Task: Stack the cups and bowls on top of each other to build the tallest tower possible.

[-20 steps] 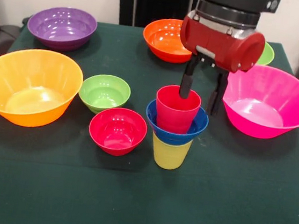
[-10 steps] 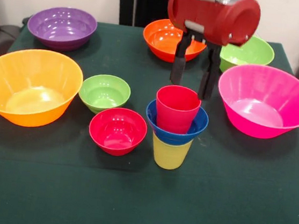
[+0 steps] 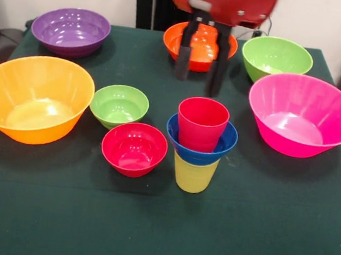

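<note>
While my gripper (image 3: 199,76) hangs empty, fingers apart: red cup (image 3: 202,124) in blue bowl (image 3: 199,152) atop yellow cup (image 3: 193,175).

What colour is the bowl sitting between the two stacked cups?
Blue: the small bowl sits between the cups, clearest in the front view.

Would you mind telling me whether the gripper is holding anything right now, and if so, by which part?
Nothing is held. The gripper hangs open and empty above the table, clear of the red cup, which sits in the blue bowl on the yellow cup.
</note>
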